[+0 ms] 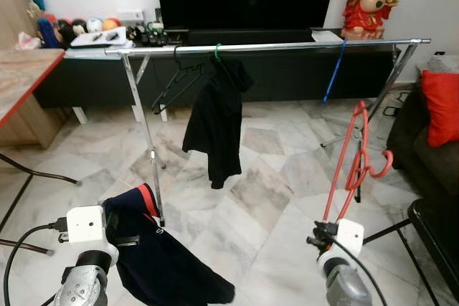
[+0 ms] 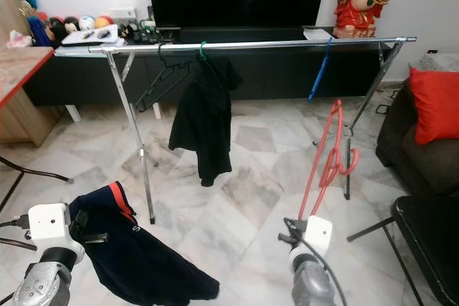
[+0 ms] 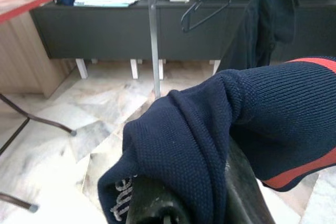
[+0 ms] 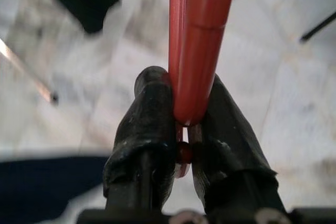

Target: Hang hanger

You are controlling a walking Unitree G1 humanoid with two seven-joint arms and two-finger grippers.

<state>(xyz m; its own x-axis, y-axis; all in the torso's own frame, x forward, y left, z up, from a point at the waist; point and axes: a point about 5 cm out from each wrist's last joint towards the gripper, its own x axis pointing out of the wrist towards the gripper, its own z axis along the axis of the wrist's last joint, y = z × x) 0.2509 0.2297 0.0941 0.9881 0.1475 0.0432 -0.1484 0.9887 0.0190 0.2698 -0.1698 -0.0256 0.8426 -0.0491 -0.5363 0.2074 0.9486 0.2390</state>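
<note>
My right gripper point(image 4: 182, 124) is shut on a red plastic hanger point(image 1: 353, 163), which stands up from the wrist toward the right part of the silver clothes rail point(image 1: 287, 46). My left gripper point(image 3: 199, 203) is shut on a navy garment with a red stripe point(image 1: 154, 252) that drapes from it down to the floor. On the rail hang a black garment point(image 1: 215, 123) on a green-hooked hanger, an empty black hanger point(image 1: 176, 80) and a blue hanger point(image 1: 333, 73).
A dark TV console point(image 1: 287, 69) with a large screen stands behind the rail. A wooden table point(image 1: 21, 80) is at the left. At the right are a dark sofa with a red cushion point(image 1: 441, 105) and a black stool point(image 1: 437, 231). Marble floor lies ahead.
</note>
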